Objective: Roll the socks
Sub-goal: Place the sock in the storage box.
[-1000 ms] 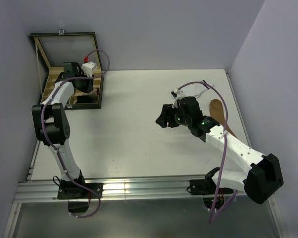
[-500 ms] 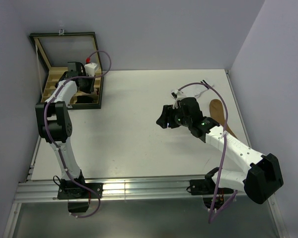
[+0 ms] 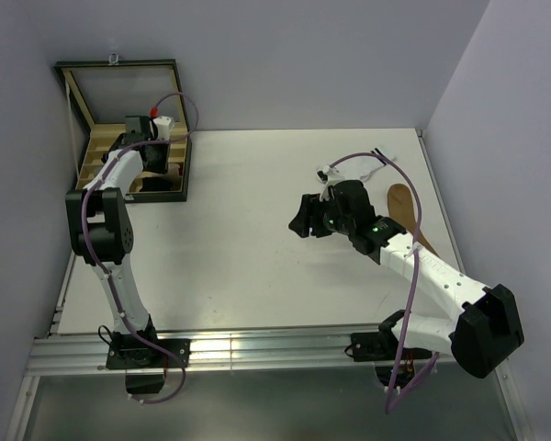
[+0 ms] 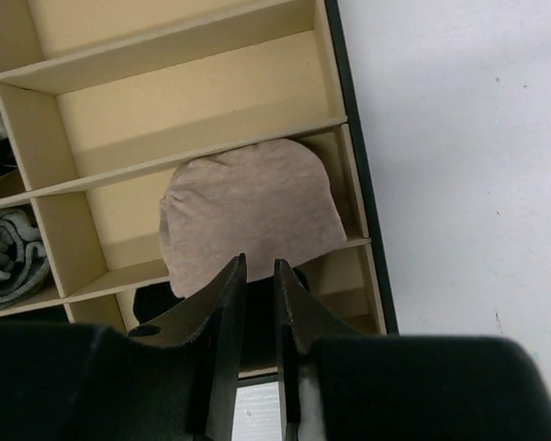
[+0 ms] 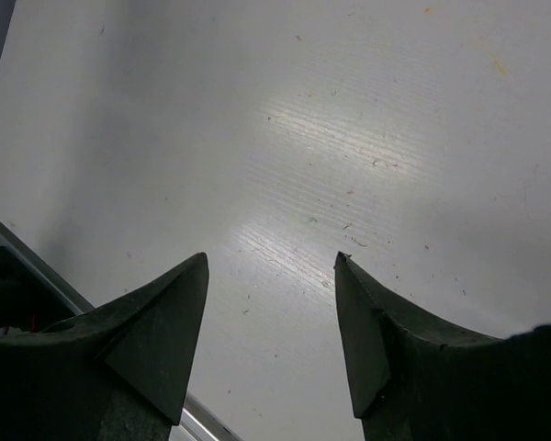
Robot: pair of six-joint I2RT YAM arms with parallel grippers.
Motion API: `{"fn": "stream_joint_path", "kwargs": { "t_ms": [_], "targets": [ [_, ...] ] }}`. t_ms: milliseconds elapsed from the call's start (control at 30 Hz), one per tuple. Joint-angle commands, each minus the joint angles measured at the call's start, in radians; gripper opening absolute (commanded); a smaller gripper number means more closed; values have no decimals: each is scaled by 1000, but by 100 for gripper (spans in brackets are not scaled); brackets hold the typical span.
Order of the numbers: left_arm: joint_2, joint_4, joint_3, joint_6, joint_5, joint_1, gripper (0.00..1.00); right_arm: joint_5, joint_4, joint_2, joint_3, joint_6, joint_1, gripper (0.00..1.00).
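Left gripper [image 4: 258,266] jaws a narrow slit apart over black fabric sock [image 4: 151,303] in beige divided wooden box [image 4: 184,101]; hold unclear. Right gripper [image 5: 271,266] wide, empty. Best to pinch deep, then lift straight.

The white table [image 3: 248,230] is a flat sheet. Up close, the right wrist view shows faint specks and fine scratches on it. At the table's far left corner sits a shallow wooden box [image 3: 185,175] divided into compartments. Its dark-framed lid [image 3: 119,66] stands open against the back wall. Near the right edge lies a flat brown sock [image 3: 402,204], well apart from the box and only partly in sight.
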Motion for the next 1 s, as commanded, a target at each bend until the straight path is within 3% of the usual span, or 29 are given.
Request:
{"fn": "stream_joint_path", "kwargs": {
  "t_ms": [0,600,967],
  "targets": [
    [6,39,6,-48,-39,3,24,4,37,-9,-10,2,-11,64],
    [102,126,70,-80,-71,4,20,2,32,-3,-5,-1,-19,64],
    [211,62,158,-70,-61,4,19,-1,32,6,-5,-4,-22,64]
  ]
}}
